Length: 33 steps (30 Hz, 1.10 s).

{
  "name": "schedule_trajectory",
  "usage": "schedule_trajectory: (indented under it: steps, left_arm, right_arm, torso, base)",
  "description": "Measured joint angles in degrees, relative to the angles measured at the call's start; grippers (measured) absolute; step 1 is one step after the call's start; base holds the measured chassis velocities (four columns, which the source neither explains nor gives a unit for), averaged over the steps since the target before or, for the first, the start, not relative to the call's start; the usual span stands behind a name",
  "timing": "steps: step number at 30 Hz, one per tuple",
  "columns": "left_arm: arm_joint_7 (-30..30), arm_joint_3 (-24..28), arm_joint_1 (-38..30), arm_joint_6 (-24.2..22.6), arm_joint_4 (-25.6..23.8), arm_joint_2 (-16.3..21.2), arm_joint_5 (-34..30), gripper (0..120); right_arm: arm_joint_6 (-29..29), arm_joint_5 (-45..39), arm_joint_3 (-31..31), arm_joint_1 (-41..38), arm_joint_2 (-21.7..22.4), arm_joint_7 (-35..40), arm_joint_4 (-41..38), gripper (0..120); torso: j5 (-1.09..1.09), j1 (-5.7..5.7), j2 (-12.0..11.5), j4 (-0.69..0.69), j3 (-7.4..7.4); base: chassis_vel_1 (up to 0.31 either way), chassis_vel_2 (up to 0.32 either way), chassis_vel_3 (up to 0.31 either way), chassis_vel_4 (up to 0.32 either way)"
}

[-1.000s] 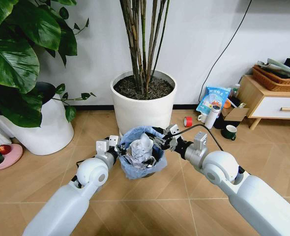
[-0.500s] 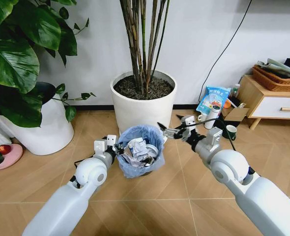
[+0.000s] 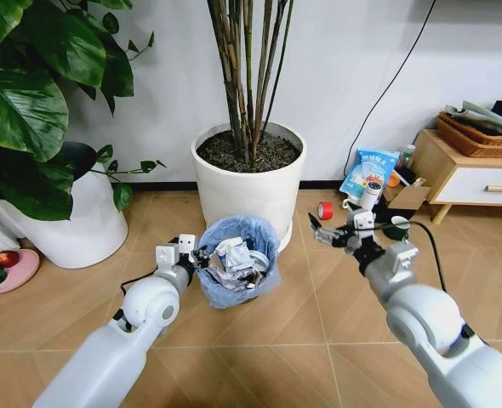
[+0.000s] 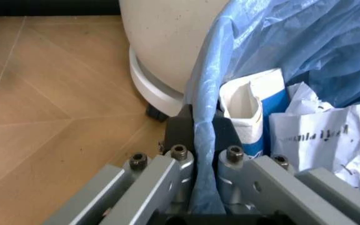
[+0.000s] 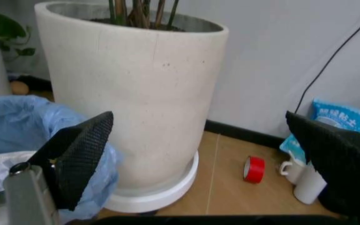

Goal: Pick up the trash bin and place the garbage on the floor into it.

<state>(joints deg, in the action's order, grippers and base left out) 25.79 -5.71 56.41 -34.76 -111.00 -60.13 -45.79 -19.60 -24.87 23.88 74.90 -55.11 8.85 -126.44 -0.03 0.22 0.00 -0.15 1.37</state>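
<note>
While the trash bin (image 3: 236, 274) is gripped at its bagged rim by the clenched left tool (image 3: 193, 257), a drop into it seems completed; paper and a carton (image 4: 250, 117) are seen inside. Just beyond, right of the bin, the right tool (image 3: 329, 231) is held released, empty. More litter must be sought next.
</note>
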Motion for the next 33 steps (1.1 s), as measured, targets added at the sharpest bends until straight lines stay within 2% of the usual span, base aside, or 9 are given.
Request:
schedule_trajectory:
  steps: [6,13,15,17,20,22,25,33]
  left_arm:
    - [0.11,-0.06,-0.03,0.03,-0.25,0.5,-0.15,0]
    - [0.12,-0.09,-0.17,0.06,-0.28,0.64,-0.33,0]
    - [0.12,-0.1,-0.17,0.08,-0.28,0.54,-0.33,0]
    - [0.09,-0.1,-0.17,0.15,-0.18,0.45,-0.33,0]
    - [0.09,-0.11,-0.19,0.18,-0.05,0.44,-0.32,0]
    - [0.04,-0.1,-0.28,0.21,0.03,0.36,-0.31,0]
    - [0.03,-0.09,-0.37,0.25,0.16,0.32,-0.3,0]
    - [-0.03,-0.09,-0.27,0.34,0.27,0.25,-0.3,0]
  right_arm:
    - [0.45,0.39,0.23,0.86,-0.17,0.05,-0.24,100]
    - [0.63,0.41,0.13,0.88,-0.36,0.18,-0.19,100]
    - [0.64,0.59,0.08,1.2,-0.43,0.3,-0.14,100]
    - [0.73,0.62,0.08,1.53,-0.53,0.43,-0.11,100]
    - [1.0,0.55,0.07,1.74,-0.6,0.61,-0.02,100]
    - [1.32,0.49,0.05,1.71,-0.6,0.65,0.2,100]
    - [1.62,0.43,-0.06,1.4,-0.6,0.65,0.55,100]
    - [1.66,-0.09,-0.51,0.94,-0.45,0.69,0.75,100]
  torso:
    - [0.0,0.0,0.0,0.02,0.01]
    - [-0.05,0.0,0.0,0.02,0.0]
    - [0.04,0.0,0.0,0.03,0.01]
    - [-0.06,0.0,0.0,0.03,0.0]
    - [0.0,0.0,-0.01,0.05,0.01]
    - [-0.06,0.0,-0.01,0.04,0.01]
    - [0.01,0.0,-0.01,0.05,0.01]
    - [-0.03,0.0,-0.01,0.0,0.01]
  base:
    - [0.132,0.113,-0.117,-0.138]
    - [0.237,0.181,-0.245,-0.178]
    - [0.304,0.208,-0.284,-0.215]
    - [0.307,0.22,-0.293,-0.185]
    - [0.305,0.189,-0.31,-0.15]
    - [0.256,0.049,-0.255,-0.069]
    - [0.193,-0.067,-0.174,0.014]
    - [0.118,-0.224,-0.146,0.228]
